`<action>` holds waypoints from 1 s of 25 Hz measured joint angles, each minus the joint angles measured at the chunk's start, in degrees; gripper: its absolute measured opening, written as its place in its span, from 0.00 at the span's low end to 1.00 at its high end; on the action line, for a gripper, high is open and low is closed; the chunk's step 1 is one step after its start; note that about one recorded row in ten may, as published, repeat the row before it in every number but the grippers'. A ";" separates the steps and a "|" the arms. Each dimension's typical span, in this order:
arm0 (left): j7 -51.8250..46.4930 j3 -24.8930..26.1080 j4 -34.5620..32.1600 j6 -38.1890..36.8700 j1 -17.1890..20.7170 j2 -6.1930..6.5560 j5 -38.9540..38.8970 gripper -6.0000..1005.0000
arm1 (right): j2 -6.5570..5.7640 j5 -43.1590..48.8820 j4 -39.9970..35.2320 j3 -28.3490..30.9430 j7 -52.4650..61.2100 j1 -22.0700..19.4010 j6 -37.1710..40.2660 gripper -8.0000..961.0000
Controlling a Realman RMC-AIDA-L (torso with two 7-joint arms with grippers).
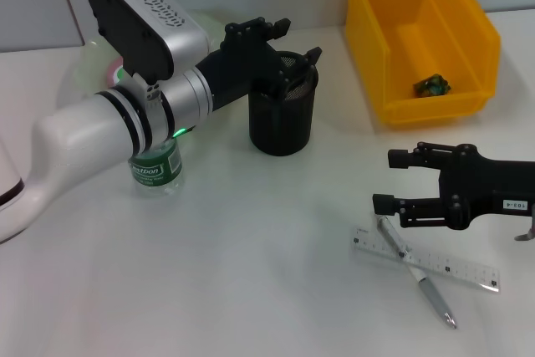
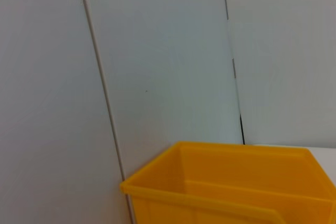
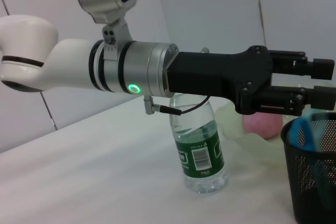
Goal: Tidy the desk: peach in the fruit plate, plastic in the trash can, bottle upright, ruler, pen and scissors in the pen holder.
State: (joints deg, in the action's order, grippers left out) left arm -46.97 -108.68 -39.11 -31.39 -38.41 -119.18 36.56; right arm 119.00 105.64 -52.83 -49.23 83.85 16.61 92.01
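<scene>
While the head view looks down on the white desk, the left gripper hovers over the black mesh pen holder, jaws parted and empty; the right gripper, also spread and empty, sits just above the clear plastic ruler and silver pen. A crumpled green scrap lies in the yellow plastic bin. Only that bin and a wall fill the left wrist view. From the right wrist, the green-labelled clear bottle stands upright, a pink peach behind it.
</scene>
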 joint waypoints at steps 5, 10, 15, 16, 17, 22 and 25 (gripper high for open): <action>-0.56 -0.07 -0.77 -0.22 0.27 0.01 0.15 0.61 | 0.00 0.00 -0.02 0.01 0.00 -0.01 0.07 0.87; 0.28 1.16 -5.61 -5.56 5.09 0.49 0.19 0.71 | -0.04 0.01 -0.35 0.02 0.03 -0.16 0.21 0.87; 4.13 5.25 -9.38 -15.12 11.35 0.70 0.24 0.79 | -0.08 0.05 -0.57 0.29 0.37 -0.15 0.29 0.87; 4.13 5.25 -9.38 -15.12 11.35 0.70 0.24 0.79 | -0.08 0.05 -0.57 0.29 0.37 -0.15 0.29 0.87; 5.44 5.86 -10.09 -17.12 12.80 0.65 0.25 0.79 | -0.08 0.06 -0.58 0.34 0.52 -0.11 0.28 0.87; 6.85 6.13 -12.66 -22.95 17.14 1.00 0.45 0.80 | -0.09 -0.11 -1.07 0.60 0.73 -0.06 0.29 0.87; 6.32 7.47 -13.65 -28.98 21.17 1.15 2.89 0.80 | -0.08 -0.26 -1.41 0.66 1.56 -0.05 0.21 0.87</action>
State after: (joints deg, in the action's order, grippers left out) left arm -40.65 -101.21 -52.76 -60.37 -17.24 -118.03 39.45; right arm 118.92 105.37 -54.24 -48.57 85.41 16.56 92.22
